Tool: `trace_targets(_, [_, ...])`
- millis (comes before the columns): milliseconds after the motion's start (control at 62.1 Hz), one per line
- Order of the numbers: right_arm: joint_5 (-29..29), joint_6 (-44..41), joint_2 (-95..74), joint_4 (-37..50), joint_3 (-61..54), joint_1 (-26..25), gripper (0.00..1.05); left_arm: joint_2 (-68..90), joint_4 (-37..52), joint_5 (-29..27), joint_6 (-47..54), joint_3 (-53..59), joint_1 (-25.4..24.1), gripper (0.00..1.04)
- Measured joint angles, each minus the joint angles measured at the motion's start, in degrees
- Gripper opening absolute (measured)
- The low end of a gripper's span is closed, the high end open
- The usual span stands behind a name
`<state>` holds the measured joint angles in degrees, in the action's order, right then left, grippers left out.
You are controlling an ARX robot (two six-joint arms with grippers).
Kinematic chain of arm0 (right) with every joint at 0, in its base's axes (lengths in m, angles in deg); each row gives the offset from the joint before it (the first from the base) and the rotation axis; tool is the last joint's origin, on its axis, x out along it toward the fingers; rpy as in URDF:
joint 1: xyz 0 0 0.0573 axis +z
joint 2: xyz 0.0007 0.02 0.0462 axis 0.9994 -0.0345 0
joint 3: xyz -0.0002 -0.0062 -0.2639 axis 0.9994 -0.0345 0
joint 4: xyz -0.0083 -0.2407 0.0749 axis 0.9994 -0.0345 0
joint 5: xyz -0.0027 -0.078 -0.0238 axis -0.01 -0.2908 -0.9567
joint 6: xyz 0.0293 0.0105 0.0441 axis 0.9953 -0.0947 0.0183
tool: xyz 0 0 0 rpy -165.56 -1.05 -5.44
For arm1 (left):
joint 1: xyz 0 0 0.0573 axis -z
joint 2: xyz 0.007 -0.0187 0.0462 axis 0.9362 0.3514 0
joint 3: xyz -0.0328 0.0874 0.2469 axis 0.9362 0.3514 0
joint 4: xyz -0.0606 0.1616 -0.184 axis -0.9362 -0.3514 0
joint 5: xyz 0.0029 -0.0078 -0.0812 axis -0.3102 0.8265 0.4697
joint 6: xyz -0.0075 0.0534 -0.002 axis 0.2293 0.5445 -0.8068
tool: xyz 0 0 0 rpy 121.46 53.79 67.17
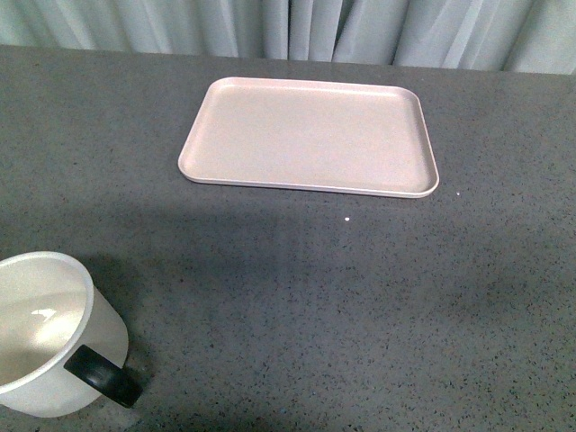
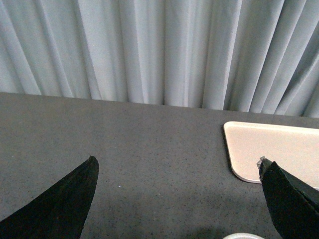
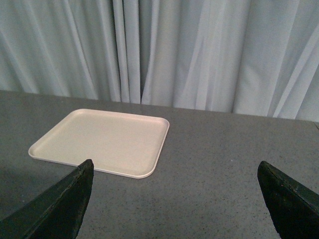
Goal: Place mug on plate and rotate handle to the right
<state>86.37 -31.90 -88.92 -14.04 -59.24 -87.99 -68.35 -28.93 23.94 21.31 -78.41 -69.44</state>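
Mug (image 1: pixel 54 333) stands upright at 8 o'clock in my front view, on the grey table (image 1: pixel 360 297), with its handle (image 1: pixel 101 374) pointing toward 4 o'clock. The plate (image 1: pixel 310 135) lies flat at 12 o'clock, well apart from the mug. I see the left gripper (image 2: pixel 177 160) spread wide and holding nothing; the right gripper (image 3: pixel 175 163) is the same. A pale curtain (image 1: pixel 360 27) hangs behind.

Table (image 1: pixel 360 297) between mug (image 1: pixel 45 333) and plate (image 1: pixel 310 135) lies open (seemingly).
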Motion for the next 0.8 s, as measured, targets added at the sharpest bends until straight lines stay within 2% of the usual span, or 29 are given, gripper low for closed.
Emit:
trace_targets(435, [0.0,0.0,0.0,0.0,0.0,0.0,0.96,0.1,-0.2,0.0,0.0,-0.1,0.0,0.95])
trace_targets(499, [0.0,0.0,0.0,0.0,0.0,0.0,0.96,6.6,-12.9,1.3,-4.9,-5.4,-0.5,0.95])
trace_targets(563, [0.0,0.0,0.0,0.0,0.0,0.0,0.95,20.0,-25.3,1.6,-8.3,-13.2,-1.5,0.95])
trace_targets(805, [0.0,0.0,0.0,0.0,0.0,0.0,0.96,42.6,-19.4,1.0,-4.6,-21.3,1.2,0.95])
